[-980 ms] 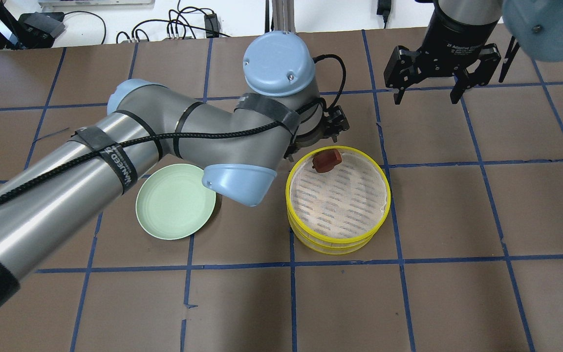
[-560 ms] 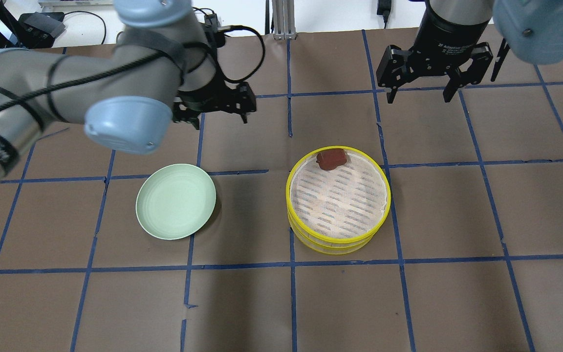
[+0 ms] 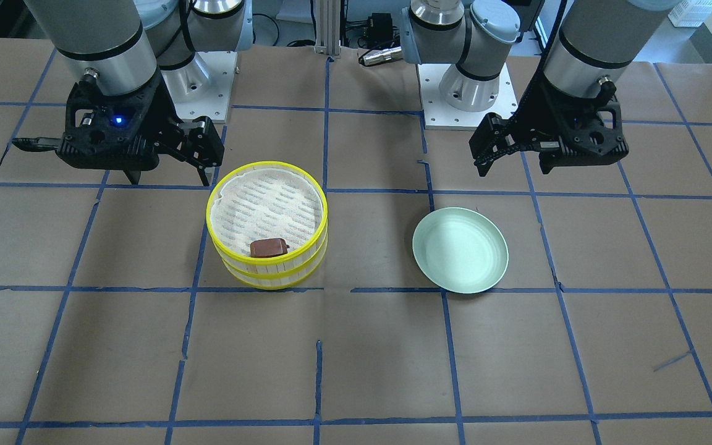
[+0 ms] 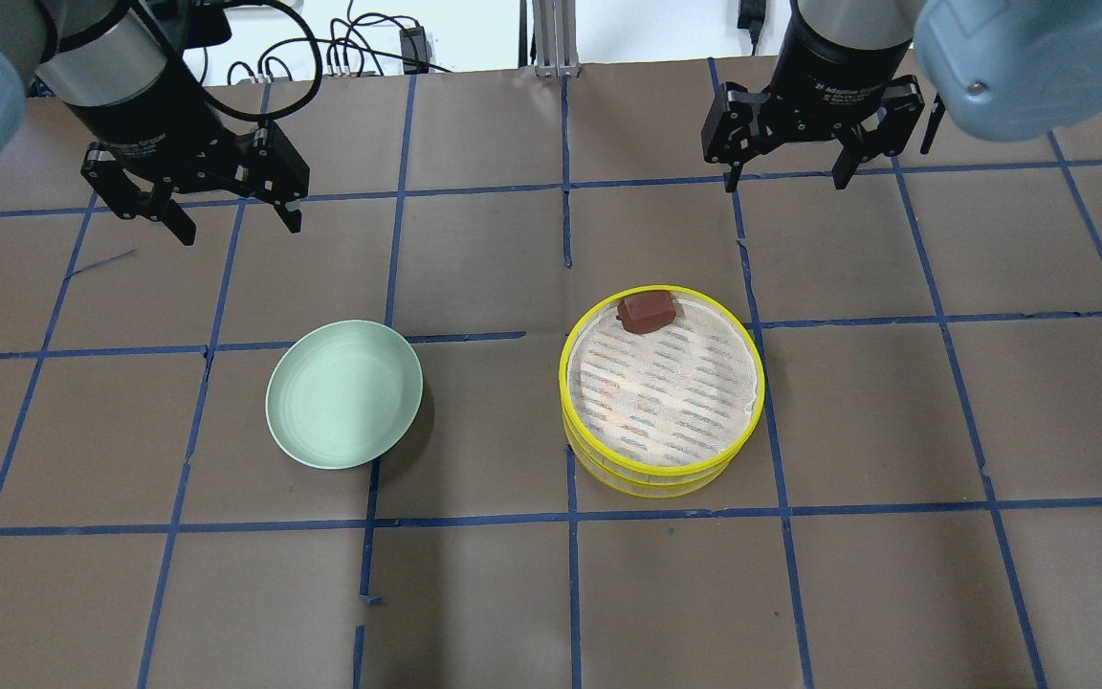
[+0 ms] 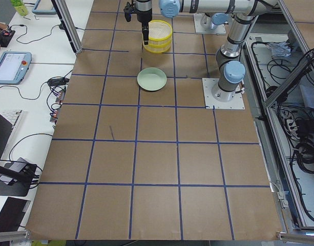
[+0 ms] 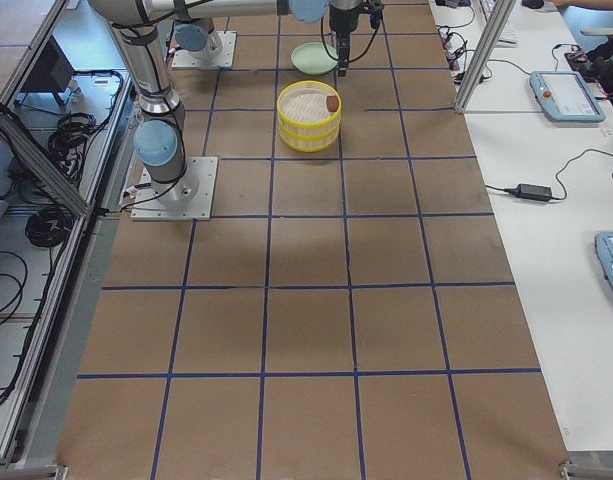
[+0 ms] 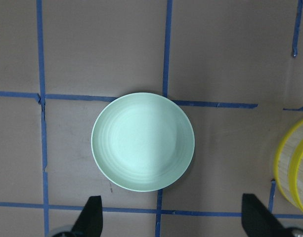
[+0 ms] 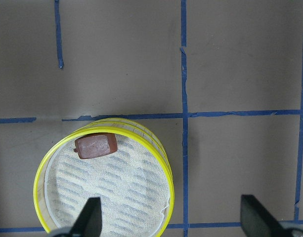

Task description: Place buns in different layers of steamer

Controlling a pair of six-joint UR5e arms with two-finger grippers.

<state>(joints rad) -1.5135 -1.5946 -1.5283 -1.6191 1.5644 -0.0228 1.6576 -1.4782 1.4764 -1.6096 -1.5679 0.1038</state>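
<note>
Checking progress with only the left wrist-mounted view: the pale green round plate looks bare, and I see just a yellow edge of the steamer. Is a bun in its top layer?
Observer: Yes, one reddish-brown block-shaped bun lies on the white liner in the top layer of the yellow-rimmed two-tier steamer, by the rim farthest from the robot.
Operator: And the white bun?
Observer: It shows in no view; the top layer covers the lower one, so I cannot tell.
Operator: Is the right gripper free?
Observer: Yes, the right gripper is open and holds nothing.
</note>
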